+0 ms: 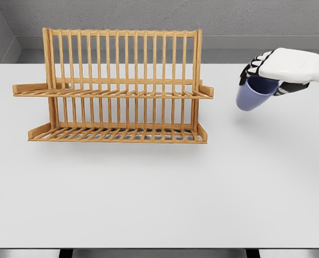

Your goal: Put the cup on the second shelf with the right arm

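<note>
**Spotter:** Looking through the head view, you have the right hand (267,72) coming in from the right edge, its white arm stretched across the upper right of the picture. The dark fingers (251,69) are curled around the rim end of a blue cup (252,95), so the hand is clamped on it.

**Operator's aide:** And where does the cup sit for you?

**Spotter:** You see it held up off the white table (159,199), tilted, with its closed bottom pointing down and to the left and its rim tucked under the palm. It hangs to the right of the wooden dish rack (116,88), clear of it, roughly level with the rack's upper shelf (111,92).

**Operator's aide:** What about the rack itself?

**Spotter:** You have it standing upright on the table, left of centre, with a tall slatted back and two slatted tiers. The lower shelf (116,134) juts forward toward you; the upper one sits above and a little behind it. Both tiers have small raised end pieces.

**Operator's aide:** Anything from the other arm?

**Spotter:** Your left arm does not appear in this view.
</note>
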